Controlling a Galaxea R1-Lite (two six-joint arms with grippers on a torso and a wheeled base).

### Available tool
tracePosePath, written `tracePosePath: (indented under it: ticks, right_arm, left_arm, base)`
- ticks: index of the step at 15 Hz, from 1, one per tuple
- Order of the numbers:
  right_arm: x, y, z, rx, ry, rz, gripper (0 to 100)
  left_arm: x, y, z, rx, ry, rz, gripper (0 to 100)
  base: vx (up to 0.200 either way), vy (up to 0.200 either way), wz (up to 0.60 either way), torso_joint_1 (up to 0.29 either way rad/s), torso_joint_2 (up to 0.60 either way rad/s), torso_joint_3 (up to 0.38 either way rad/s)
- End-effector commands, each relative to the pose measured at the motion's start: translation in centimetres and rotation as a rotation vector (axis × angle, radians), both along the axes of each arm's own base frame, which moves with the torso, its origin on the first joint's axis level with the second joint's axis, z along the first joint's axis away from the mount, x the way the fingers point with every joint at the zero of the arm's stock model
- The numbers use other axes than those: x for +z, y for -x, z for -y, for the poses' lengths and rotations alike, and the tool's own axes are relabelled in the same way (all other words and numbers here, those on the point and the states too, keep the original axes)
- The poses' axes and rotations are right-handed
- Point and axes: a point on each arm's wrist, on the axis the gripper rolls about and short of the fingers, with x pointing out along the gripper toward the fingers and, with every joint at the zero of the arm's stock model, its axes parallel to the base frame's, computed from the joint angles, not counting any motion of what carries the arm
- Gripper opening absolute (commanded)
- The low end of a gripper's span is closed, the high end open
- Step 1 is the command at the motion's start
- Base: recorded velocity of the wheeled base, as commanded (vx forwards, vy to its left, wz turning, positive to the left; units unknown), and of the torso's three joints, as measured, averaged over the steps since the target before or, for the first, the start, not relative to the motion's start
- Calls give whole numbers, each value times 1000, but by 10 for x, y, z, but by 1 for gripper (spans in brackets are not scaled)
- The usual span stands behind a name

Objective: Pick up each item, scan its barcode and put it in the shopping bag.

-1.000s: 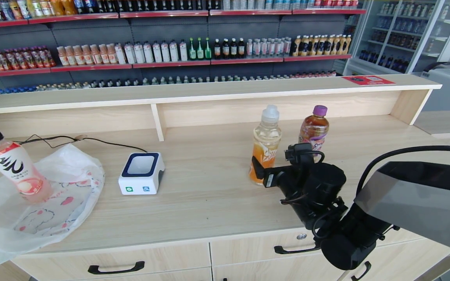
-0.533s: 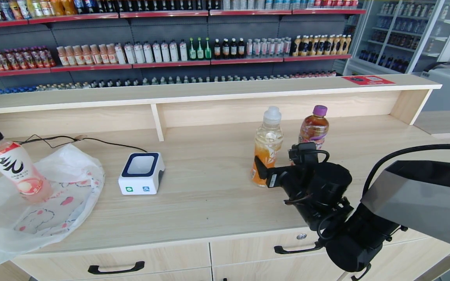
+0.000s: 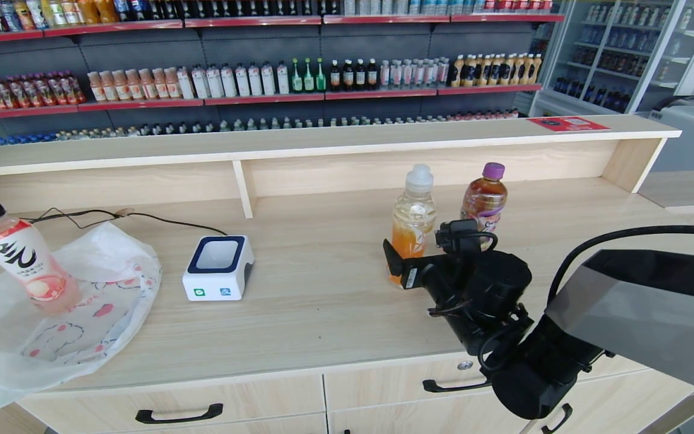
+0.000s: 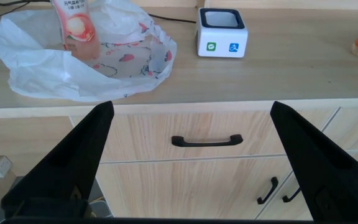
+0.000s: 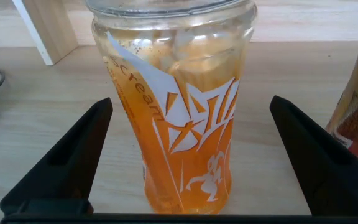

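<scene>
- On the right gripper [image 5: 190,109] the jaws are spread wide and hold nothing. The orange bottle [image 5: 179,155] stands between them with a gap on either side, so it is straddled but not yet pinched.
- We judge the wide spread is there to clear the bottle's body. The jaws sit level with the labelled part, where a squeeze should meet a firm, even wall.
- The orange bottle is upright on the counter [image 3: 323,301] with its white cap on. The drink is orange in the lower body and paler toward the shoulder.
- The purple-cap bottle [image 3: 484,196] stands just beside it, toward the robot's right and a little farther back. It holds a brown drink and its cap is on. It is near enough that the outer finger could brush it on closing, though that is our guess.
- Step in hand, as we read it: grasping the orange bottle, ahead of scanning and bagging.
- The scanner [image 3: 218,267] is a white box with its window facing up. It sits well to the left of both bottles, between them and the bag [image 3: 106,313]. That placement suits a pass over it on the way to the bag.
- The bag is thin white film with pink print, slumped at the counter's left end with its mouth open. The pink bottle [image 3: 25,259] stands tilted in it, black cap on, pale pink drink inside. We count one item bagged and two left.
- The left gripper [image 4: 191,109] has its jaws wide apart and empty. It hangs before the drawers [image 4: 142,140] below the counter edge, on the bag's side.
</scene>
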Motion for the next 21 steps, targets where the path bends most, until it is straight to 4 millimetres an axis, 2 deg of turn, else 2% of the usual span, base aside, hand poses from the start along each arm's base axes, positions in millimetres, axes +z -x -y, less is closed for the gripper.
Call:
tracePosePath:
  ticks: [1, 9, 14, 20, 21]
  right_arm:
    - [-5, -5, -4, 2, -1, 1, 100]
    - [-10, -31, -18, -8, -32, 61, 100]
    - [-4, -40, -21, -31, -58, 96, 100]
    - [-4, -42, -21, -34, -57, 101, 100]
    - [-5, -41, -20, -34, -54, 97, 0]
  left_arm:
    - [0, 0, 0, 0, 0, 1, 100]
    - [1, 0, 0, -1, -11, 5, 100]
    - [1, 0, 0, -1, -14, 5, 100]
    - [1, 0, 0, 0, -17, 7, 100]
    - [1, 0, 0, -1, -17, 7, 100]
  base:
    - [0, 0, 0, 0, 0, 0]
    - [0, 0, 0, 0, 0, 0]
    - [0, 0, 0, 0, 0, 0]
    - [0, 0, 0, 0, 0, 0]
    - [0, 0, 0, 0, 0, 0]
